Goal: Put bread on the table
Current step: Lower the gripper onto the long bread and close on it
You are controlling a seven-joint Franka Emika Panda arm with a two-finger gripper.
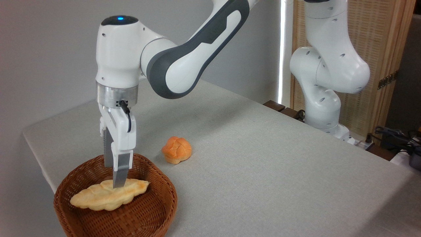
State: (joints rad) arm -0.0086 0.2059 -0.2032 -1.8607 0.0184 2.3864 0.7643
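- The bread (108,195) lies in the basket (154,210) at the lower left of the frame, stretched across it with its browned tip pointing right toward the rim.
- The pincer (119,184) comes straight down from the arm (184,62) and is still being lowered, open, over the loaf. One finger (121,171) is plainly visible in front; the other shows behind it, to the left.
- The pincer is not clamped on the bread, since the fingers are wide open.
- The step in hand looks like the approach, lowering the open pincer to the loaf; the loaf seems to rest in the basket, though its underside is hard to read.
- To do it well, the fingers should close across the loaf's narrow width, firmly enough to hold but not crush the soft crust.
- There is no hold yet; if it sits off-centre, the long left end may droop or swing; a slow, vertical lift would let it clear the basket rim without catching.
- The counter (263,158) has open cloth to the right of the basket; the bun (176,150) sits just beyond the basket, so the set-down should be kept apart from it.
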